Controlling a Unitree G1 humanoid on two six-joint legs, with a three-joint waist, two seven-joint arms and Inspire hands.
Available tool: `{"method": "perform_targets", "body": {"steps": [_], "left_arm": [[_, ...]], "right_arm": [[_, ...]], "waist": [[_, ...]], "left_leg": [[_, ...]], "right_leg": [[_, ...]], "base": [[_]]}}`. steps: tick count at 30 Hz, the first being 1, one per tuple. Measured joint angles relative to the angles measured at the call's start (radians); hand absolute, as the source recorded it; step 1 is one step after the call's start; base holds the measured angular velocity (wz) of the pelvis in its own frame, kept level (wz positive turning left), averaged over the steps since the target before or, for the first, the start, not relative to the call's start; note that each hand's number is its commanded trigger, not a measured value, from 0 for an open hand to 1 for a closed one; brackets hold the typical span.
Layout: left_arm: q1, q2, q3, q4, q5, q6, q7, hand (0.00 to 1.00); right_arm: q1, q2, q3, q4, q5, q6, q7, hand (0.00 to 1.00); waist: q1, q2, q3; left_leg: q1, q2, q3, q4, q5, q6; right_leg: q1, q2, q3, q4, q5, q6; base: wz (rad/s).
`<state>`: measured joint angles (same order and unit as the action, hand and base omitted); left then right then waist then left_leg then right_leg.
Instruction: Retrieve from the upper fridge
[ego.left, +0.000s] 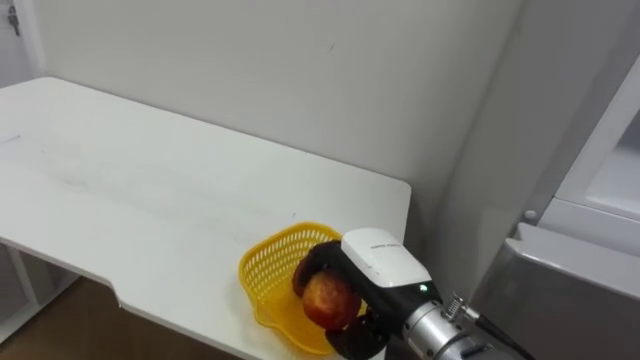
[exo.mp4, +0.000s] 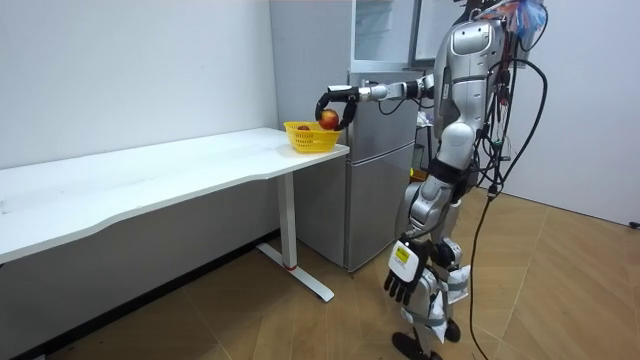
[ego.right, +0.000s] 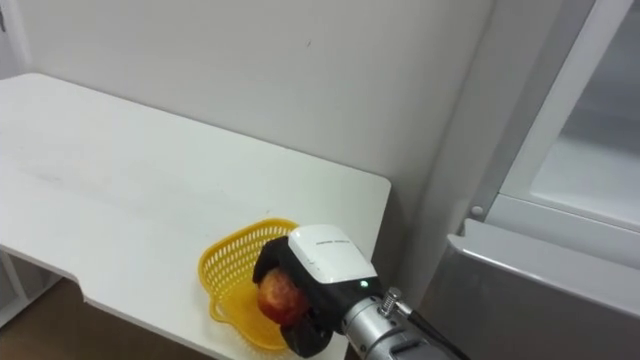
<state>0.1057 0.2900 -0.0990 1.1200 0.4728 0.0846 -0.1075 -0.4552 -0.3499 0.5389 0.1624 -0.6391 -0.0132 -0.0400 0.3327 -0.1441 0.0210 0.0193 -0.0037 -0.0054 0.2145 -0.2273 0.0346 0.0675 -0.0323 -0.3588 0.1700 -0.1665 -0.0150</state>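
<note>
One white table (ego.left: 150, 190) is standing against the far wall. One yellow basket (ego.left: 268, 262) is sitting at the table's near right corner. Two apples are showing, one just over that basket and one inside it. One fridge (ego.left: 570, 280) is standing to the right of the table. Two hands are showing: the right hand (ego.left: 378, 258) is curling round the upper apple, and the left hand (exo.mp4: 400, 284) is hanging loose beside the robot's leg.

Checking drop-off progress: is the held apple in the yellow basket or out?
Out: the round red-yellow apple is gripped by the right robot hand above the yellow plastic basket.
</note>
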Motion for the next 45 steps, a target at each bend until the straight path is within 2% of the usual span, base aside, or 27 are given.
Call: {"method": "perform_targets", "body": {"steps": [1,12,41,45], "left_arm": [[0.0,0.0,0.0,0.0,0.0,0.0,-0.005,0.0],[-0.001,-0.001,0.0,0.0,0.0,0.001,-0.014,0.0],[-0.003,-0.004,0.001,0.0,0.001,-0.002,-0.012,0.0],[-0.004,-0.004,0.019,0.0,0.001,-0.006,-0.01,0.0]], "right_arm": [[0.0,0.001,0.0,0.0,0.0,0.006,0.0,0.0],[0.0,0.002,-0.001,0.0,0.0,0.015,0.002,0.0],[0.0,0.002,-0.003,-0.001,0.003,0.01,0.007,0.0],[0.0,0.004,-0.024,-0.033,0.004,0.002,0.01,0.0]], "waist": [[0.0,0.001,-0.0007],[0.0,0.001,-0.0012],[-0.002,0.012,-0.0034],[-0.006,0.01,-0.0048]], "left_leg": [[0.0,0.0,0.0,0.0,0.0,0.0],[-0.002,-0.001,0.001,0.006,0.0,0.0],[-0.002,-0.001,0.002,0.006,0.0,0.0],[-0.001,-0.001,0.001,0.004,0.0,0.0]], "right_leg": [[0.0,0.0,0.0,0.0,0.0,0.0],[0.001,-0.001,0.0,0.0,0.0,0.0],[0.001,-0.001,0.006,0.0,0.0,0.0],[-0.001,0.0,0.012,-0.001,0.0,0.0]], "base": [[0.0],[0.0],[0.0],[0.0]]}}
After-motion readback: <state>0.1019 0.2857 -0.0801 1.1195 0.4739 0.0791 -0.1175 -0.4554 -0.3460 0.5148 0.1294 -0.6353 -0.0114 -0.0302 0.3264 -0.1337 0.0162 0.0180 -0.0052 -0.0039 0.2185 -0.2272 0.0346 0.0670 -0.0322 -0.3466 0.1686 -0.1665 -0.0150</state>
